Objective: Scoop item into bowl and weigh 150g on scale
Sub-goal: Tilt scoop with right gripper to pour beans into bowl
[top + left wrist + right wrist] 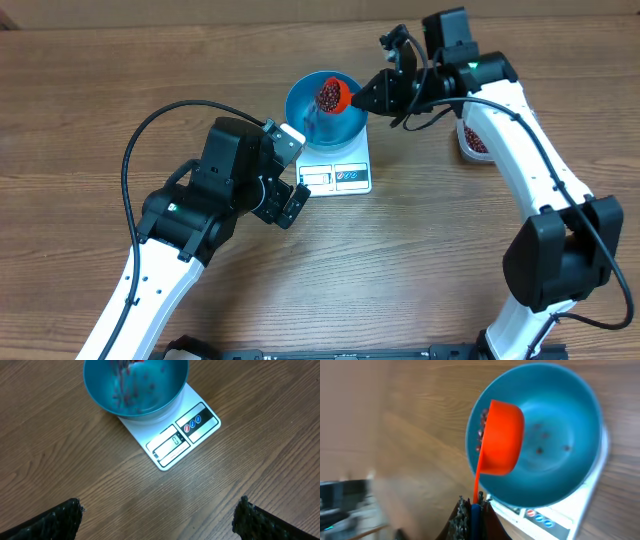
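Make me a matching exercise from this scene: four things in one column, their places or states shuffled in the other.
1 bowl
2 scoop
3 left fingers
4 tub

a tilted, beans at its lip
b wide open
c on the scale
d beside the right arm

Pairs: 1c, 2a, 3b, 4d
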